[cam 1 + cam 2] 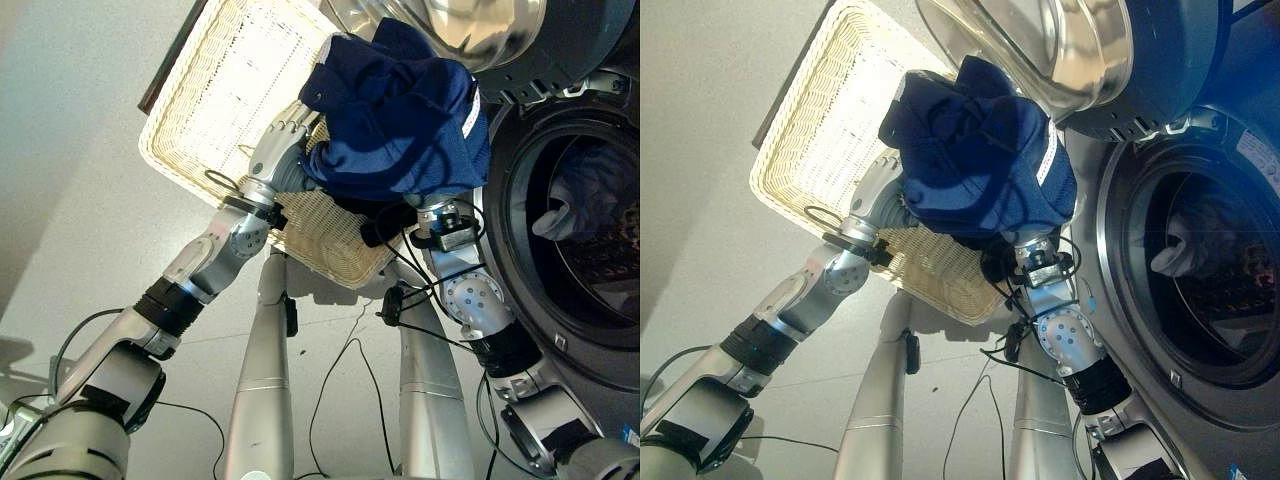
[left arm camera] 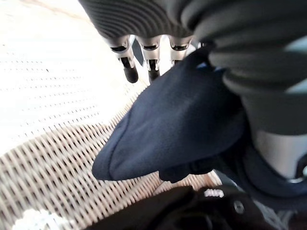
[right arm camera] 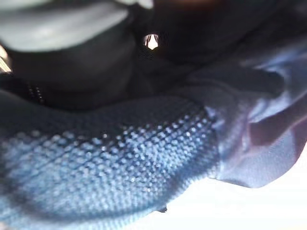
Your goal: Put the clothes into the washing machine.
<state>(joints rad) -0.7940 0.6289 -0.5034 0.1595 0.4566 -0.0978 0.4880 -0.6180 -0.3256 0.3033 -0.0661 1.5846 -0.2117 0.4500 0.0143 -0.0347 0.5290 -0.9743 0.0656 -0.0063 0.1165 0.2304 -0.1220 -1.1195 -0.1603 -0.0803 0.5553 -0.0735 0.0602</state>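
A dark blue garment (image 1: 400,115) with a white stripe is bunched up and held between my two hands, above the near corner of a cream wicker basket (image 1: 220,110). My left hand (image 1: 283,148) presses against the garment's left side. In its wrist view the fingers (image 2: 128,72) are nearly straight beside the blue cloth (image 2: 177,129), over the basket weave (image 2: 57,158). My right hand (image 1: 388,222) is under the garment, its fingers buried in the blue mesh cloth (image 3: 120,167). The washing machine's drum opening (image 1: 560,290) gapes just to the right.
The round machine door (image 1: 480,30) stands open above the garment. Inside the drum lies a pale bluish cloth (image 1: 575,200). The basket's wall sits low and tilted on the grey floor (image 1: 70,180), close to the machine's front.
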